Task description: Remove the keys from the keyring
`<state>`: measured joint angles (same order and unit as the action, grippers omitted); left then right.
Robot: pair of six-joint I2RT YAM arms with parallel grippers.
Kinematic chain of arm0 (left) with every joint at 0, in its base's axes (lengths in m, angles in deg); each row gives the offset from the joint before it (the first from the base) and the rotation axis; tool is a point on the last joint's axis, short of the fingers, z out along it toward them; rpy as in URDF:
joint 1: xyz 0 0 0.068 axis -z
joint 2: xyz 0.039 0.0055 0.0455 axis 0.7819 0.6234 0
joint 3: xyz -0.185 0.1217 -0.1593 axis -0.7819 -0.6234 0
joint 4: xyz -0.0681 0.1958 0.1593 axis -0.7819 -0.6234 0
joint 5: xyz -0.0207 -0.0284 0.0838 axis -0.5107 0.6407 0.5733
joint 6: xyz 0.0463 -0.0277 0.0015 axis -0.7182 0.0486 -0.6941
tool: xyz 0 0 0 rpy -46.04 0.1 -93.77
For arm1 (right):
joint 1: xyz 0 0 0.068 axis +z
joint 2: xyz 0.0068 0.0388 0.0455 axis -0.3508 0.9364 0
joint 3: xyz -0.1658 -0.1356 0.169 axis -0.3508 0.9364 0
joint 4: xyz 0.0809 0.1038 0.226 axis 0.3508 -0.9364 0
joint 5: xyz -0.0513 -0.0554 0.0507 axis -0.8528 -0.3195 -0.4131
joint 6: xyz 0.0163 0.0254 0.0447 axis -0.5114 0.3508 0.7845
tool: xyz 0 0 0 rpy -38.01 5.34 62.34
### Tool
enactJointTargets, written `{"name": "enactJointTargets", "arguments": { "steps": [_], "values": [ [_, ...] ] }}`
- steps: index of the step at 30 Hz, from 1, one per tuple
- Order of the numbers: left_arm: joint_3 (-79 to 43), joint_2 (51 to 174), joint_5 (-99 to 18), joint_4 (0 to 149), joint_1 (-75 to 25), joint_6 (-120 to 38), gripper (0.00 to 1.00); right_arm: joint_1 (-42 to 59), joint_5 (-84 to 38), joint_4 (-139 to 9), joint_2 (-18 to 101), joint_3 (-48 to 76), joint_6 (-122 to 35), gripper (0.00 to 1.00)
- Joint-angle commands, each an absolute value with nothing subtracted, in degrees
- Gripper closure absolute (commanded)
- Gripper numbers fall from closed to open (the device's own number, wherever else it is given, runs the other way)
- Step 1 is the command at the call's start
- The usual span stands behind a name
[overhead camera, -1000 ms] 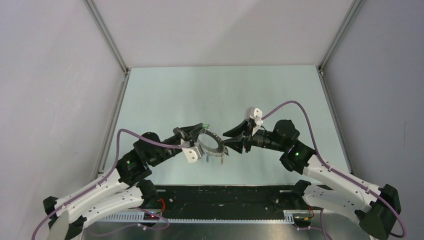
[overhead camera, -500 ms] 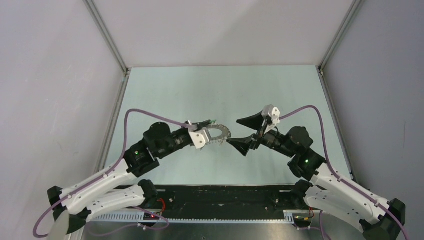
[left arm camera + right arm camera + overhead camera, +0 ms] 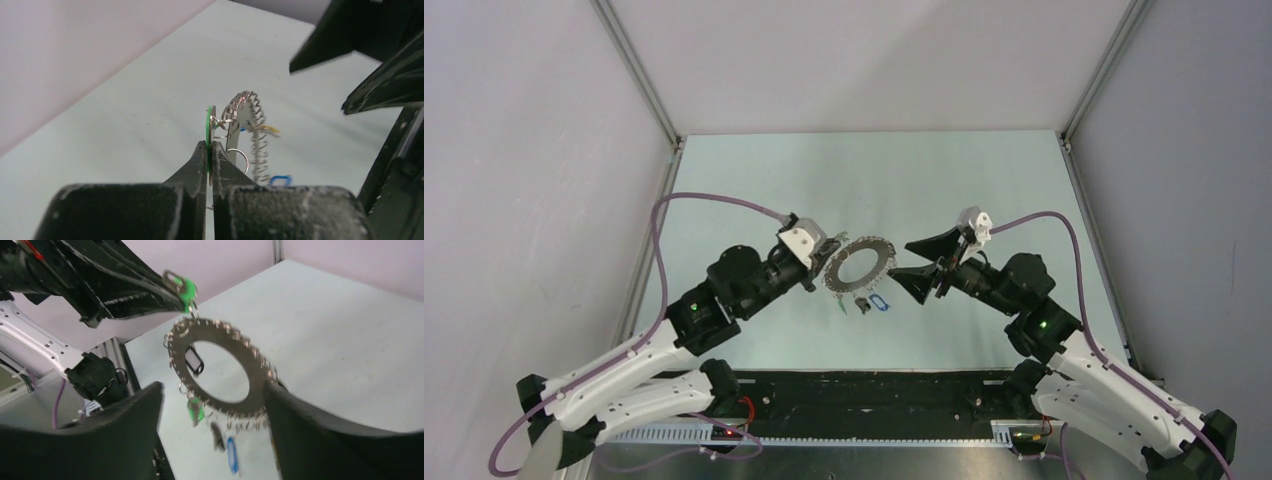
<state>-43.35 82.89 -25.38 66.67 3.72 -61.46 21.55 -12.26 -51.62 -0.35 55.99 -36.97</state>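
Pinching green key point(image 3: 187, 290), left pincer point(image 3: 209, 146) dangles keyring point(image 3: 220, 333), right pincer point(image 3: 901, 259) spread alongside.

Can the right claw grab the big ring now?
Probably yes. The right gripper is open with the ring just off its fingertips, nothing between; the left gripper holds it up by a green tag.

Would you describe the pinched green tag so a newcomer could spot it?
Between the two arms hangs the keyring, held up by the left gripper. The green tag is the one pinched by it at the ring's top; the other tags dangle below.
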Motion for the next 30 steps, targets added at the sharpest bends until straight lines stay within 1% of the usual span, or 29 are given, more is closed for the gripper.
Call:
{"name": "enactJointTargets", "arguments": {
  "steps": [1,2,3,5,8,11,12,15,18,20,21,23,30],
  "values": [
    [-43.8,77.3,-17.1,70.9,4.0,-49.6,1.0,21.8,-12.0,-53.6,0.7,55.7,-40.4,0.38],
    [-45.1,76.6,-15.4,70.8,3.9,-46.5,1.0,22.6,-12.2,-53.4,1.3,55.7,-41.3,0.39],
    [-45.9,75.1,-12.2,71.0,3.9,-45.2,1.0,23.7,-12.9,-53.2,1.5,55.7,-41.8,0.45],
    [-48.3,72.8,-10.6,71.6,3.9,-44.1,1.0,25.5,-14.0,-52.3,2.4,55.7,-44.3,0.53],
    [-49.8,71.8,-10.4,73.8,3.9,-45.9,1.0,26.7,-14.0,-48.2,5.9,55.7,-47.1,0.58],
    [-49.6,71.8,-13.6,73.8,3.9,-48.7,1.0,26.9,-11.8,-42.4,8.9,55.7,-47.6,0.63],
    [-49.6,71.8,-14.0,73.7,3.9,-49.5,1.0,27.0,-11.7,-39.5,10.3,55.7,-47.6,0.63],
    [-50.0,72.2,-18.1,73.7,4.0,-50.8,1.0,27.0,-9.8,-36.0,12.8,55.0,-49.5,0.62],
    [-50.0,73.6,-22.6,73.6,3.9,-52.1,1.0,27.0,-8.3,-33.4,14.5,54.7,-51.5,0.63],
    [-50.0,74.8,-24.3,73.6,3.9,-52.5,1.0,26.9,-7.0,-31.8,15.6,54.7,-53.5,0.66],
    [-50.1,75.6,-25.0,73.6,3.9,-53.4,1.0,27.0,-5.8,-30.9,16.4,54.7,-54.9,0.7],
    [-50.2,76.7,-26.4,73.6,3.9,-54.6,1.0,27.0,-3.9,-29.6,17.8,54.7,-57.1,0.71],
    [-48.2,79.2,-35.3,69.0,3.9,-58.1,1.0,24.3,4.3,-27.8,20.8,54.7,-57.4,0.7]
  ]
}}
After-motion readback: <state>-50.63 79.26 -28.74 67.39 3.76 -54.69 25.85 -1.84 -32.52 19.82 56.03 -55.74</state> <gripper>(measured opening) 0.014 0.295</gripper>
